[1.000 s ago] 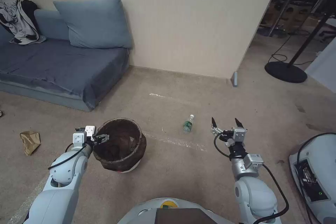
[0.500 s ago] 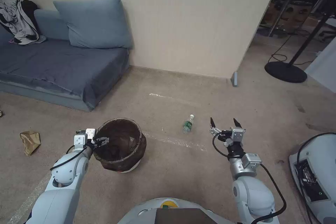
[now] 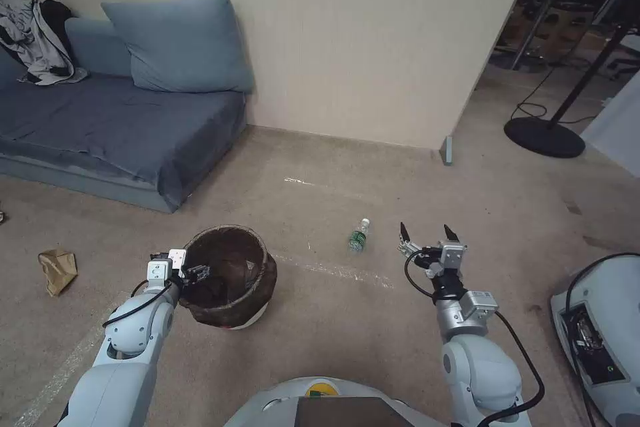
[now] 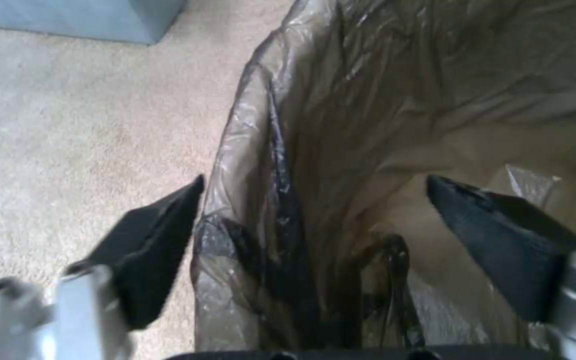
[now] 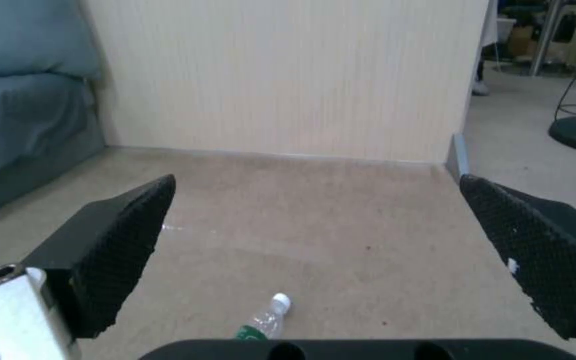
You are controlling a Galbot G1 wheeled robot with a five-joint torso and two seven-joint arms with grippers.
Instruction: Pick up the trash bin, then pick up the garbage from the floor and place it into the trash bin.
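Now the trash bin (image 3: 230, 277), brown-bagged, sits between the left gripper's (image 4: 311, 200) spread fingers; right gripper (image 3: 423, 235) wide, empty.

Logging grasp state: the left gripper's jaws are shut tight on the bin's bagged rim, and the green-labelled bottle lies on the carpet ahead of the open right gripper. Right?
Not quite. The left gripper has its jaws open, straddling the trash bin at its bagged rim, one jaw outside and one inside, as the left wrist view shows. The bottle does lie on the carpet ahead of the open right gripper.

We see round white plastic bin (image 3: 230, 280) lined with glossy crinkled brown film; clear plastic bottle (image 3: 359, 237); crumpled matt brown paper bag (image 3: 57, 269); rough beige carpet (image 3: 373, 320).
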